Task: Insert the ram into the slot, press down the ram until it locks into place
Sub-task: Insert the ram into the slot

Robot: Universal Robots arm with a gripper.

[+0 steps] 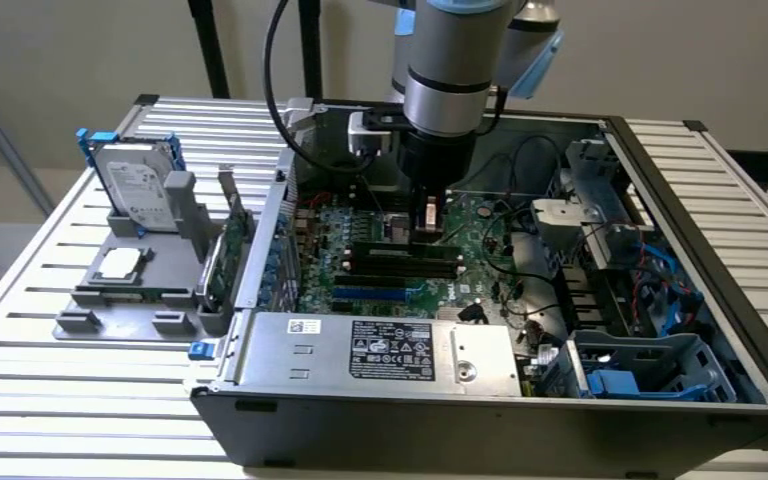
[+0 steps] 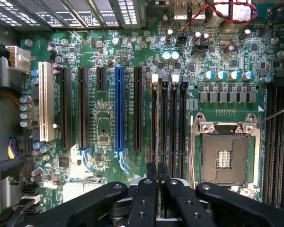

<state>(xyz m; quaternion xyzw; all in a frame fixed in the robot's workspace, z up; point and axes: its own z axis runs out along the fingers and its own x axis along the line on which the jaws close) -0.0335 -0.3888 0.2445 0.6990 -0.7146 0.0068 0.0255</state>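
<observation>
The ram (image 1: 408, 247) stands on edge beyond the blue socket (image 2: 119, 109), at the slot (image 2: 163, 118) beside the processor socket (image 2: 225, 158), and we judge the gripper (image 2: 157, 170) clamped on its top edge, so we should press squarely and evenly.

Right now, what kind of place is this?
Probably a robotics lab or test bench for building computers: a robot arm reaches into an open computer case on a slatted metal table, with a hard drive in a gray holder beside it.
</observation>
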